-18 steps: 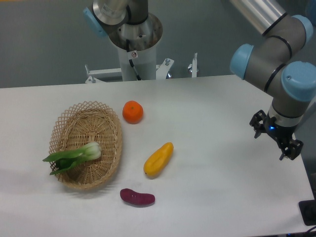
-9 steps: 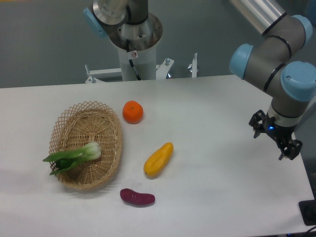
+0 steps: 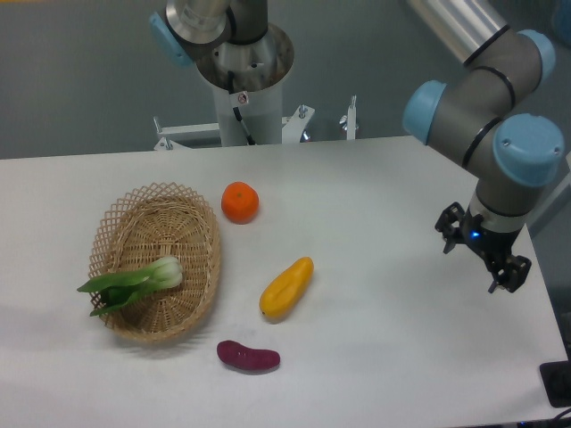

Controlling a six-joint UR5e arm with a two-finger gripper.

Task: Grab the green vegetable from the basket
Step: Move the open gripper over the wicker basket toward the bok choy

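The green vegetable [image 3: 136, 281], a small bok choy with a pale base and dark leaves, lies in the woven basket [image 3: 194, 223] on the left of the table. Its leaves hang over the basket's left rim. My gripper [image 3: 476, 261] hovers far away at the right side of the table, fingers spread and pointing down, with nothing between them.
An orange [image 3: 240, 202] sits just right of the basket's far end. A yellow elongated fruit [image 3: 286, 288] lies mid-table, and a purple sweet potato [image 3: 248, 357] lies in front of the basket. The arm's base column [image 3: 244, 80] stands behind the table.
The arm and gripper have shifted a little to the left, toward the table's middle. The produce and basket have not moved.
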